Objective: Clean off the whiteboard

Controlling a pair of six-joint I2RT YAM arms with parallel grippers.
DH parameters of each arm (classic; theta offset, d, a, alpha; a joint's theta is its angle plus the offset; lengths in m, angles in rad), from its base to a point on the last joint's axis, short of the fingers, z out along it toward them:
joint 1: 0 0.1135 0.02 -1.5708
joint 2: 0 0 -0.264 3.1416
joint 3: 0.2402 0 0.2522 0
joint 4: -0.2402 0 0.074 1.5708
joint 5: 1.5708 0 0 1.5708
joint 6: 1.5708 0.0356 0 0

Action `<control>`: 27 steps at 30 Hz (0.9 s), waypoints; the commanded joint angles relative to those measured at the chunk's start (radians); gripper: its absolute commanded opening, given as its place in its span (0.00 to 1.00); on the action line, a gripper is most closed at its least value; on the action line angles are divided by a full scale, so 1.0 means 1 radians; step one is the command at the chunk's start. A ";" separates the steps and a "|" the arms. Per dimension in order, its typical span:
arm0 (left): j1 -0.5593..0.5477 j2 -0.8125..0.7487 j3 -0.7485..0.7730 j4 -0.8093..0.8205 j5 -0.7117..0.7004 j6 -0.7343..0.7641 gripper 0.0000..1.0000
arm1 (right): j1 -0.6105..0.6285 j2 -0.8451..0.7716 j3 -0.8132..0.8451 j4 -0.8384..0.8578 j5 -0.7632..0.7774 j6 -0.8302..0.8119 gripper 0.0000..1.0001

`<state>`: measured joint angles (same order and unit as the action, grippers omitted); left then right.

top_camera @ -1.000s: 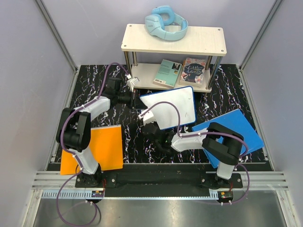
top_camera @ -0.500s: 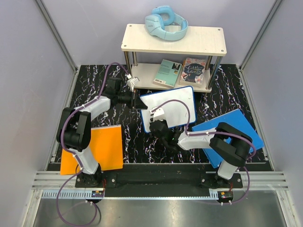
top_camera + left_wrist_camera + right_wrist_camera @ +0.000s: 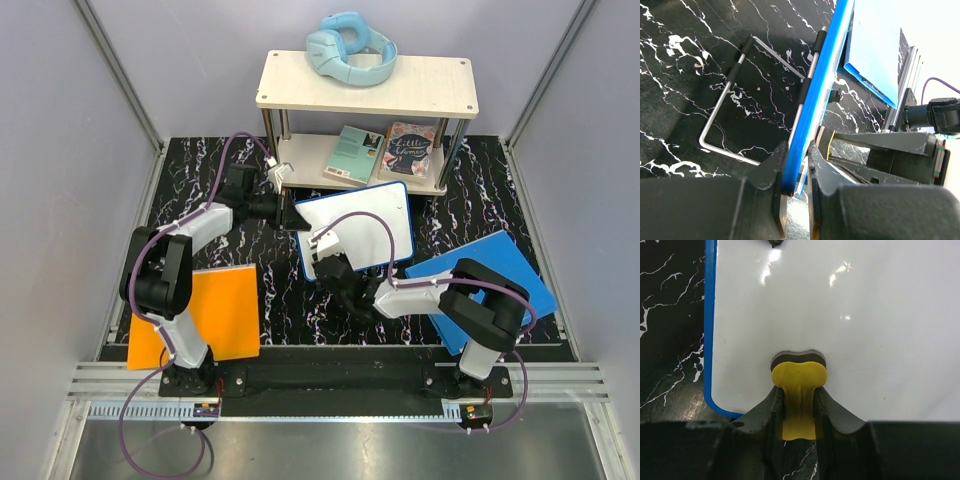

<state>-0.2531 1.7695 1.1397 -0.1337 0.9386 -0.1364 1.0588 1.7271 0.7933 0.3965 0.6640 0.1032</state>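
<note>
1. Left pincer (image 3: 796,159): pressed together on the thin blue rim of the whiteboard (image 3: 375,225), one finger on each face. The overhead view puts the grip at the board's corner farthest from the blue panel.

2. Whiteboard: white face, blue rim, rounded corners. It reaches from the left pincer across to the right pincer, with one corner close to the shelf's legs. The left wrist view shows it edge-on. The stretch of face ahead of the right pincer is glossy and unmarked, apart from a small dark spot at the far edge of that view, whose nature cannot be told.

3. Right pincer (image 3: 799,396): pinching an eraser (image 3: 799,376), a yellow block with a dark pad. The pad lies against the white face just inside the board's rounded corner, and the rim runs to the pincer's left.

4. Wire stand (image 3: 725,107): bent metal rod with black sleeves, lying on the table (image 3: 200,180) ahead of the left pincer. One leg runs along the board's rim.

5. Blue panel (image 3: 500,275): flat on the table, beyond the board from the left pincer and beside the right arm.

6. Orange panel (image 3: 205,315): flat, behind the left pincer and near that arm's base.

7. Shelf (image 3: 365,85): ahead of both pincers. Headphones (image 3: 350,48) sit on top and two books (image 3: 355,153) on the lower tier.
</note>
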 commanded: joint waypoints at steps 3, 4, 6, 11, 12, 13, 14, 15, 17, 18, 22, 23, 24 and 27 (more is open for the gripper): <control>-0.011 0.022 0.011 -0.020 -0.139 0.104 0.00 | -0.008 0.095 0.052 -0.054 -0.138 -0.016 0.00; -0.011 0.022 0.014 -0.020 -0.138 0.103 0.00 | -0.005 0.094 0.052 -0.054 -0.139 -0.016 0.00; -0.011 0.025 0.015 -0.021 -0.138 0.103 0.00 | -0.003 0.075 0.037 -0.047 -0.144 -0.008 0.00; -0.012 0.027 0.017 -0.023 -0.136 0.104 0.00 | -0.003 0.005 -0.045 0.036 -0.106 0.032 0.00; -0.011 0.027 0.017 -0.023 -0.136 0.104 0.00 | -0.003 0.000 -0.064 0.044 -0.106 0.039 0.00; -0.011 0.027 0.017 -0.023 -0.138 0.106 0.00 | -0.003 -0.009 -0.069 0.050 -0.112 0.044 0.00; -0.011 0.028 0.017 -0.023 -0.138 0.104 0.00 | -0.003 -0.014 -0.078 0.051 -0.119 0.047 0.00; -0.011 0.028 0.017 -0.024 -0.138 0.106 0.00 | -0.003 -0.015 -0.080 0.051 -0.125 0.052 0.00; -0.011 0.030 0.017 -0.026 -0.138 0.106 0.00 | -0.002 -0.020 -0.091 0.059 -0.124 0.053 0.00; -0.011 0.030 0.017 -0.026 -0.136 0.107 0.00 | -0.002 -0.020 -0.092 0.062 -0.122 0.047 0.00; -0.011 0.027 0.015 -0.029 -0.138 0.107 0.00 | 0.001 -0.012 -0.097 0.067 -0.124 0.047 0.00; -0.012 0.027 0.017 -0.029 -0.136 0.107 0.00 | 0.003 -0.008 -0.098 0.091 -0.121 0.044 0.00; -0.011 0.027 0.017 -0.029 -0.138 0.107 0.00 | 0.003 -0.005 -0.097 0.097 -0.116 0.046 0.00; -0.011 0.027 0.017 -0.029 -0.136 0.109 0.00 | 0.004 0.020 -0.069 0.107 -0.130 0.041 0.00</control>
<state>-0.2516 1.7737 1.1439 -0.1413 0.9478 -0.1352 1.0645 1.7065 0.7162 0.4976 0.5919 0.1181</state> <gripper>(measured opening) 0.180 0.305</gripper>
